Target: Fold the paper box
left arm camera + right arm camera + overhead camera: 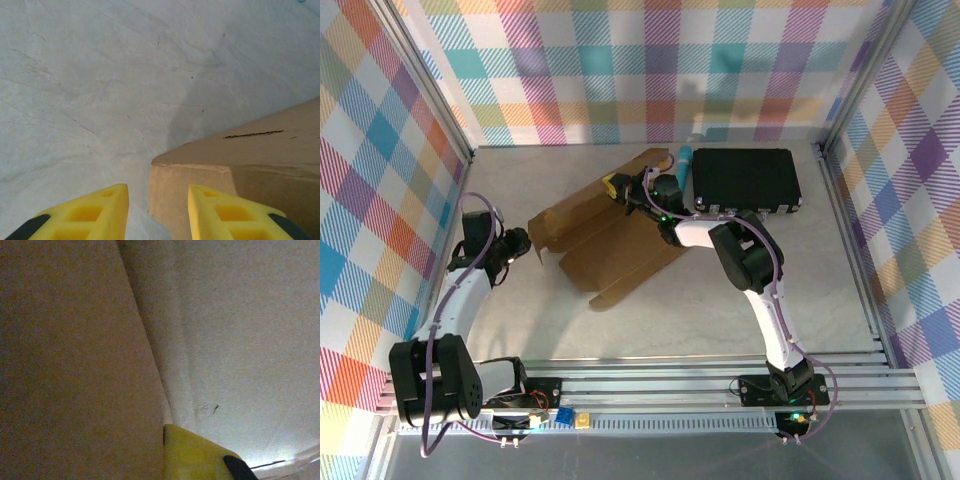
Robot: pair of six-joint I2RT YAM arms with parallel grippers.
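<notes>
One paper box (610,245) corner at left gripper (157,187)

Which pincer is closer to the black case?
Right. The right pincer sits at the paper box's far edge, just left of the black case. The left pincer is at the box's opposite, left corner, with the whole box between it and the case.

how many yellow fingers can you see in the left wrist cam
2, both on the left gripper: one finger at the bottom over bare table, the other finger beside it over the paper box corner, with a gap between them.
</notes>
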